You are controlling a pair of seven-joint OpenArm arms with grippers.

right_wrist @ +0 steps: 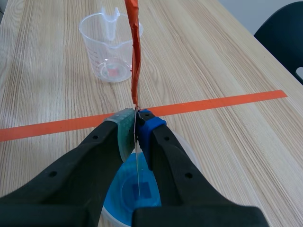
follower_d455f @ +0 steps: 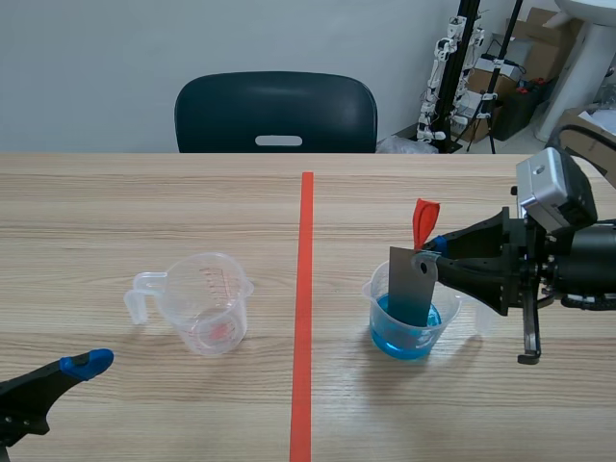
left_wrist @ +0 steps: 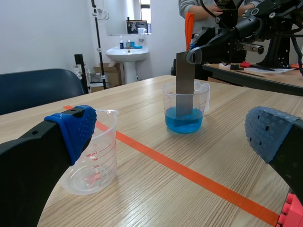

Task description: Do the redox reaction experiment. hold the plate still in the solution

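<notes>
Left claw [left_wrist: 174,132] hangs spread, near left, low over the tabletop [follower_d455f: 192,423]. Your right claw [right_wrist: 137,130] pinches the grey plate [follower_d455f: 412,284] upright, lower end in blue solution [follower_d455f: 404,339], right beaker [follower_d455f: 373,289]. Likely the holding step; keep it steady.

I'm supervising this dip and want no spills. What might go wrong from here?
The plate is pinched only near its top by the right arm's jaws, so it may slip or tilt. It stands in a clear plastic beaker of blue solution; any sideways drift might tip the beaker and spill.
</notes>
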